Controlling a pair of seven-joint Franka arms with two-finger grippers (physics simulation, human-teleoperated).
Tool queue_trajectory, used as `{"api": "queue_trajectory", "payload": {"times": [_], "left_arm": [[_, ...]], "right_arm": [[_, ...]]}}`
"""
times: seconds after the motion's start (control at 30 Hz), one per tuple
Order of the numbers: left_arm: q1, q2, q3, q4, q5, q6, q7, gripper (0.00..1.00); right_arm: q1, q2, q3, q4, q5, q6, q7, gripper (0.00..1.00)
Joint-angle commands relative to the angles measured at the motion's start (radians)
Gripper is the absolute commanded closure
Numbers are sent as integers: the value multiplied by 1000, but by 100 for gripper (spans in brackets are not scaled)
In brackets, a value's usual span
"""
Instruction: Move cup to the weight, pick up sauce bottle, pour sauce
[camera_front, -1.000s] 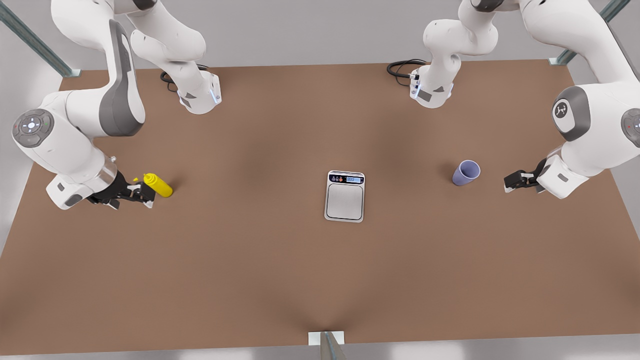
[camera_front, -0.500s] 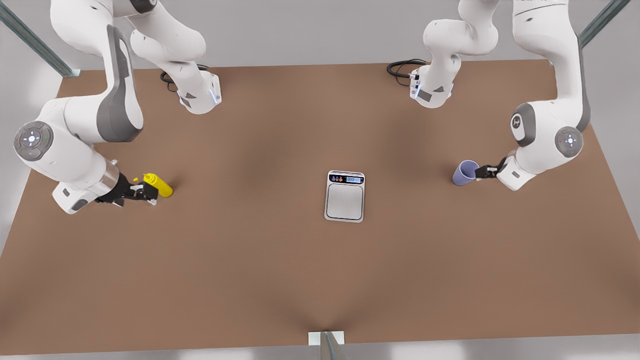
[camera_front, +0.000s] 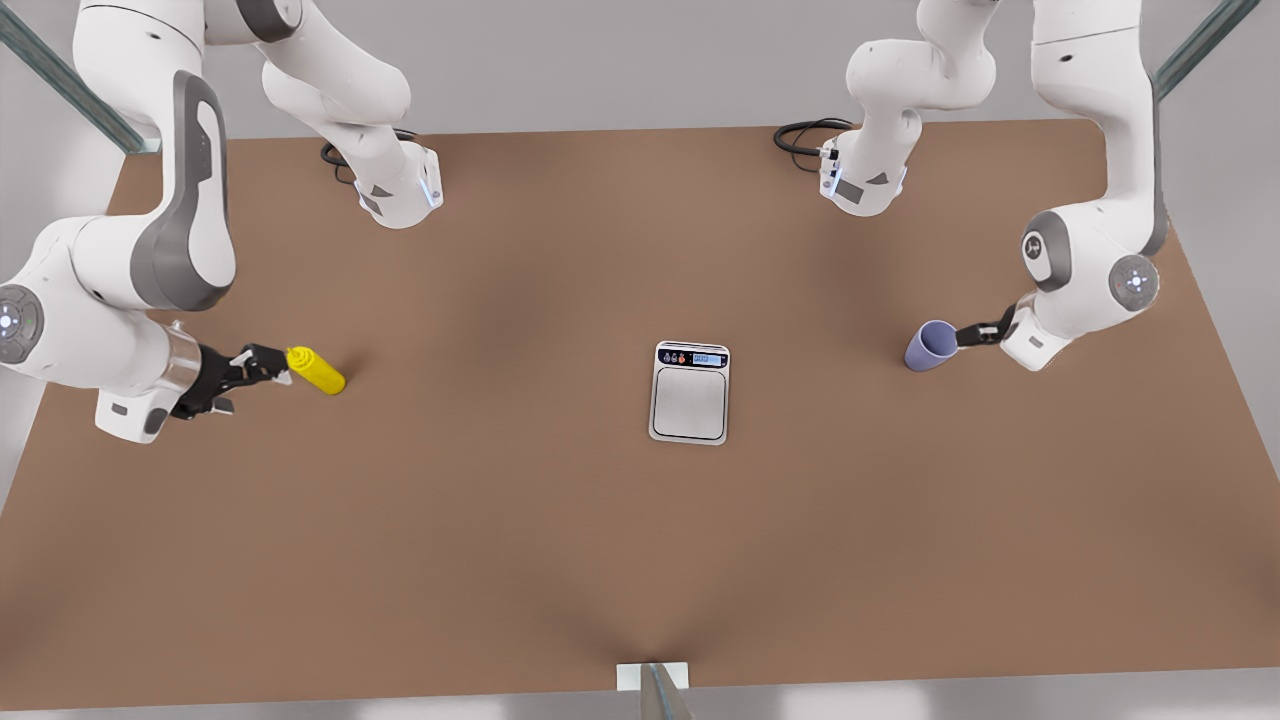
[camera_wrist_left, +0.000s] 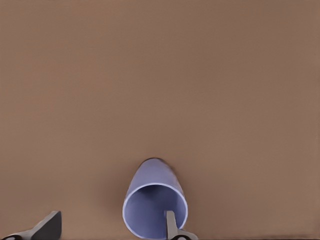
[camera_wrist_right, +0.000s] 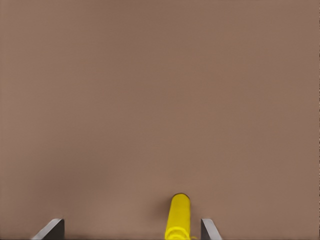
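With the weight (camera_front: 690, 391) at centre, we log the left gripper (camera_front: 962, 337) spread, straddling the cup's (camera_front: 932, 346) rim at 3 o'clock; right gripper (camera_front: 262, 365) spread around the sauce bottle (camera_front: 316, 369) at 9 o'clock.

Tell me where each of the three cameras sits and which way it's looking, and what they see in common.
Front view: high above the table, looking down; both arms, scale between them.
Left wrist view: on the arm at the front view's right, looking past its open tool at the cup; one finger is inside the rim.
Right wrist view: on the other arm, looking past its open tool at the bottle.
Shared: front view also shows cup, bottle, left tool and right tool.
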Motion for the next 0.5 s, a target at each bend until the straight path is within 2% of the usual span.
{"api": "queue_trajectory", "payload": {"times": [0.0,0.17,0.3,0.47], "left_arm": [[0,1,0,0,0,0,1,0],[12,0,2,-57,0,71,3,0],[12,-5,2,-71,0,71,3,0],[12,-3,23,-129,0,137,4,0]], "right_arm": [[3,0,0,0,0,-1,0,0],[-4,6,0,2,6,-7,-41,0],[-177,12,0,15,124,-56,-411,0],[-288,34,2,15,166,-97,-716,0]]}}
